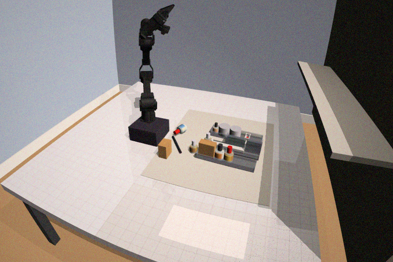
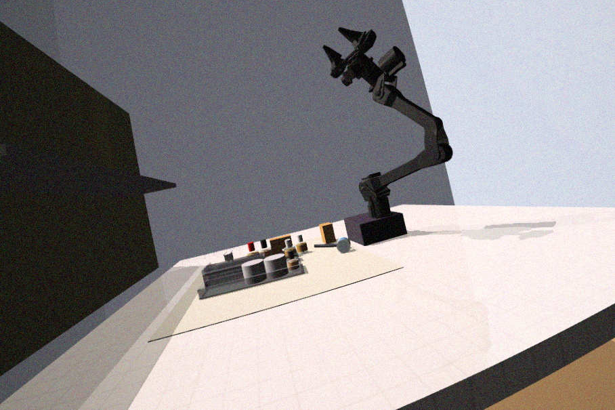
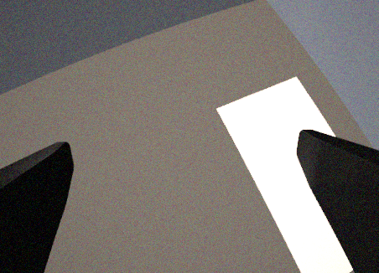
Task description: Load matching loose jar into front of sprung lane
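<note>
My gripper (image 1: 173, 6) (image 2: 331, 37) (image 3: 187, 148) is open and empty, raised high above the table. A loose jar (image 1: 193, 147) (image 2: 301, 247) with a pale cap and amber body stands upright in front of the lanes. A similar pale-capped jar (image 1: 207, 136) (image 2: 288, 250) stands at the front of the middle lane, partly hidden by an orange block. Another loose jar (image 1: 182, 129) (image 2: 343, 245) with a blue and white body lies on its side; its red cap shows in the top view. The pusher plate and the low front stop cannot be made out.
The near lane holds an orange block (image 1: 207, 148), a black-capped jar (image 1: 219, 152) and a red-capped jar (image 1: 228, 154). The far lane holds a small black-capped jar (image 1: 216, 127) and two grey cylinders. Another orange block (image 1: 164, 148) (image 2: 326, 233) and a black stick (image 1: 176, 144) lie near the base.
</note>
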`<state>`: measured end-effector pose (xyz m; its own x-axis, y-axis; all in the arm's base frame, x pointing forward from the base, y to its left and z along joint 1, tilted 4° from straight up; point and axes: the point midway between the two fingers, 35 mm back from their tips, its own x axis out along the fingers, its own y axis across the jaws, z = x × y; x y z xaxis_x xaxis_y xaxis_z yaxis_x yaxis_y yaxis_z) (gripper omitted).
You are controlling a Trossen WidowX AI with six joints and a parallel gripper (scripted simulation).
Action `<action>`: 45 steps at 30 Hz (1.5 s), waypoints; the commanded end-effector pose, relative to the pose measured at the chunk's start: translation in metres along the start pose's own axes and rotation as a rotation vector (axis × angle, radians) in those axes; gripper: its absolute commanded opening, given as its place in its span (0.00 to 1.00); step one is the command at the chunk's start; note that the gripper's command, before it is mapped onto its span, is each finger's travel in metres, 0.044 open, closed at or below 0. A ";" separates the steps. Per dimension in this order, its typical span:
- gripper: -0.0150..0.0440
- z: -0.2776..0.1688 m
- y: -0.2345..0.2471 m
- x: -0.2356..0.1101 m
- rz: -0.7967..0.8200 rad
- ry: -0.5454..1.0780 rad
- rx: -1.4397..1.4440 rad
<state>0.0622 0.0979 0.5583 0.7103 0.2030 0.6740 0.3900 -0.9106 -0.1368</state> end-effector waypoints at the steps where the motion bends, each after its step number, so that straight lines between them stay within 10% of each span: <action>1: 0.98 0.000 0.001 0.000 0.003 0.000 0.007; 13: 1.00 0.023 0.159 0.025 0.339 -0.002 0.794; 25: 1.00 0.164 0.308 0.010 0.991 0.064 1.628; 36: 1.00 0.326 0.347 -0.067 1.854 0.229 1.921; 45: 1.00 0.417 0.317 -0.169 2.668 0.468 1.557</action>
<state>0.3271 -0.0877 0.1348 0.4051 0.0334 -0.9137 -0.1796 0.9828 -0.0437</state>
